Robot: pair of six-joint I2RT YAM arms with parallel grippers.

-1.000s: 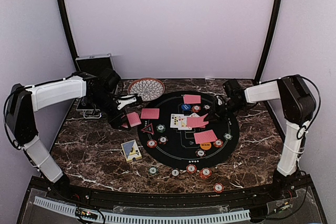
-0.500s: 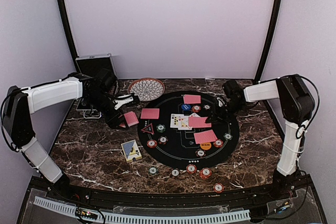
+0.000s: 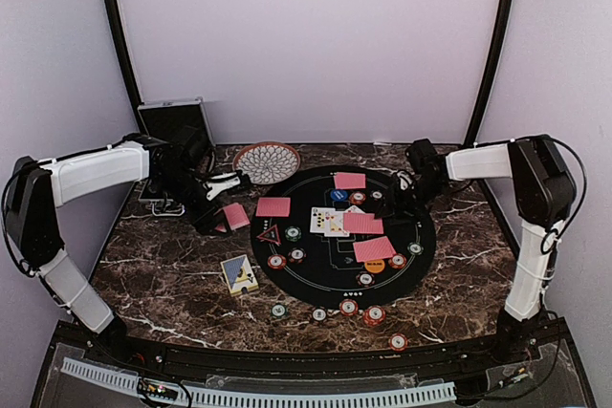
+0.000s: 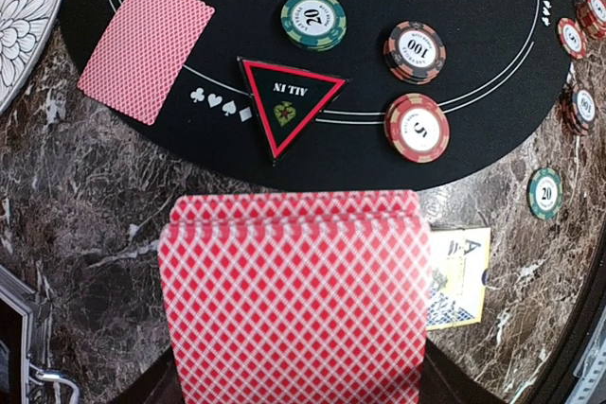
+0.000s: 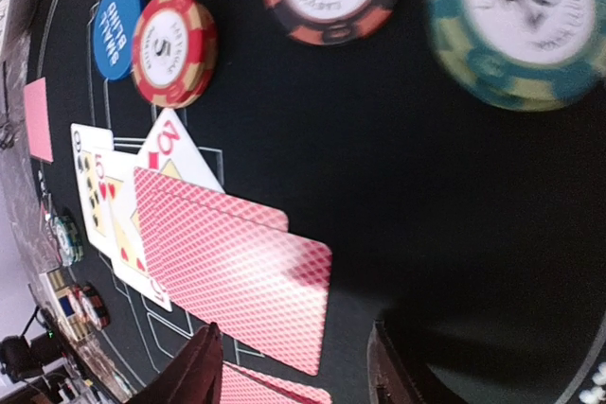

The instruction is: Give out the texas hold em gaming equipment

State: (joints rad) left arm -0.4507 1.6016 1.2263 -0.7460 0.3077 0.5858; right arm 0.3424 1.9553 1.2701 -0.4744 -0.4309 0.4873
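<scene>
Counter point(image 3: 163, 274): dark marble, carrying everything.
Mat point(image 3: 330, 279): round, black, mid-counter, nearer the right edge.
Case point(image 3: 174, 121): at the back left corner.
Bowl point(image 3: 266, 161): at the back edge, just beside the mat.
Left gripper point(image 3: 212, 215): closed on a fanned red-backed deck point(image 4: 294, 300), over the counter just left of the mat.
Right gripper point(image 5: 295, 352): jaws apart, holding nothing, low over the mat's back right, above overlapped red-backed cards point(image 5: 227, 272).
Face-down cards point(image 3: 273, 206): singles at the mat's left and back, overlapped ones at the front right.
Face-up cards point(image 3: 323, 222): mid-mat.
Marker point(image 4: 289, 106): triangle on the mat's left rim, near a green chip point(image 4: 313, 20).
Chips point(image 3: 349, 308): spread over the mat and along the counter's front edge.
Buttons: blue button point(image 5: 115, 30) touching a red chip point(image 5: 173, 47); orange button point(image 3: 375, 267) toward the mat's front.
</scene>
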